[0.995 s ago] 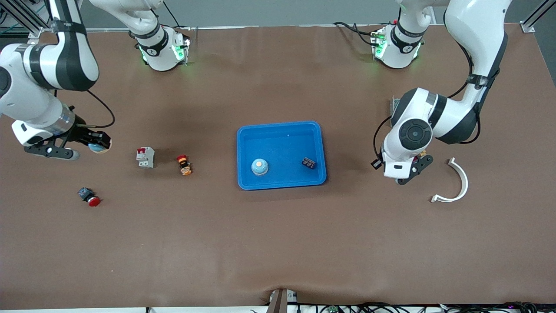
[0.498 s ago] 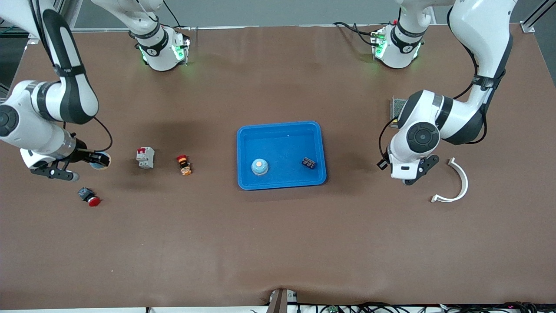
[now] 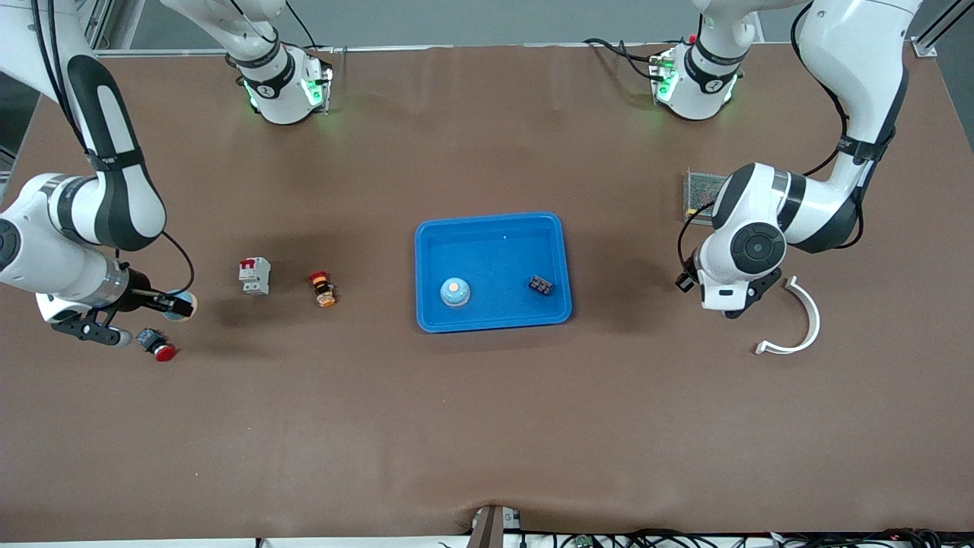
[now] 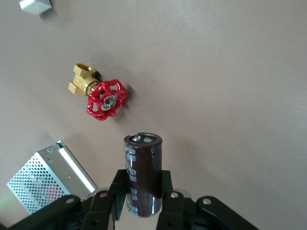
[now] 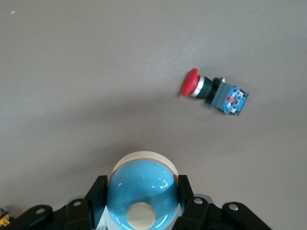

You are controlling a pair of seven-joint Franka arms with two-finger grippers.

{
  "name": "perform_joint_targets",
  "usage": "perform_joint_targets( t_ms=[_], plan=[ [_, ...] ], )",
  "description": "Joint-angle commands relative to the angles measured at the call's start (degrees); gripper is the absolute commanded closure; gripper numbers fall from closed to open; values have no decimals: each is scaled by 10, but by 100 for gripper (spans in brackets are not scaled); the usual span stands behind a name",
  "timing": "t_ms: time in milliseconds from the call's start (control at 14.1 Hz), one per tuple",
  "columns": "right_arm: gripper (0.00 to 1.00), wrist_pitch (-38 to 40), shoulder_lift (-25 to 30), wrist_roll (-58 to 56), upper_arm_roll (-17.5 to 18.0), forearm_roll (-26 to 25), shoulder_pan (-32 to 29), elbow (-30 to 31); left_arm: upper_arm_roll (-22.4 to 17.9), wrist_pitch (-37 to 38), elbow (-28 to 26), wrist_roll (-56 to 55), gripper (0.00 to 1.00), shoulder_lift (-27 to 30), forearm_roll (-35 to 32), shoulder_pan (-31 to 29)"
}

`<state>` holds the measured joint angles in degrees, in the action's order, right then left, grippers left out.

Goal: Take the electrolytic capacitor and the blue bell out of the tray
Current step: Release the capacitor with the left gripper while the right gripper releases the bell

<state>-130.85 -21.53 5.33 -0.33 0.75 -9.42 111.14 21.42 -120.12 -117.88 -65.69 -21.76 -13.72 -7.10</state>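
My right gripper (image 3: 176, 306) is shut on a blue bell (image 5: 143, 191) with a cream button and holds it over the bare table near the right arm's end, next to a red push-button (image 5: 211, 91). My left gripper (image 3: 740, 303) is shut on a dark brown cylindrical capacitor (image 4: 142, 172) over the table beside a brass valve with a red handwheel (image 4: 98, 93). The capacitor is hidden under the hand in the front view. A blue tray (image 3: 493, 225) in the middle holds a second blue bell (image 3: 454, 291) and a small black part (image 3: 541, 285).
A white circuit breaker (image 3: 255, 275) and an orange-and-red button (image 3: 323, 288) lie between the right gripper and the tray. The red push-button (image 3: 157, 346) is just nearer the camera. A white curved piece (image 3: 803, 320) and a perforated metal box (image 3: 700, 194) lie by the left gripper.
My right arm has carried the bell toward the camera, to beside the red push-button. My left arm has moved away from the tray toward the white curved piece, still holding the capacitor.
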Motion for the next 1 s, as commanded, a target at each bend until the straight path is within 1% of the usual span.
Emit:
perform_joint_targets(
  t_ms=[0, 71, 213, 355, 569, 924],
  plan=[
    [100, -31, -39, 5, 11, 6, -16, -19, 5, -58, -54, 9, 100, 8, -13, -33],
    [100, -42, -51, 5, 11, 12, -17, -19, 5, -60, -63, 18, 100, 7, -13, -33],
    [100, -56, -71, 5, 11, 41, -17, -18, 5, -60, -76, 22, 100, 7, -14, -32],
    [100, -66, -83, 5, 11, 63, -16, -15, 6, -64, -89, 22, 100, 7, -41, -34],
    [100, -84, -98, 4, 11, 66, -13, -13, 6, -85, -103, 22, 100, -2, -54, -34],
    [100, -94, -109, 2, 9, 65, -16, -10, 6, -96, -102, 21, 100, -24, -55, -34]
  ],
)
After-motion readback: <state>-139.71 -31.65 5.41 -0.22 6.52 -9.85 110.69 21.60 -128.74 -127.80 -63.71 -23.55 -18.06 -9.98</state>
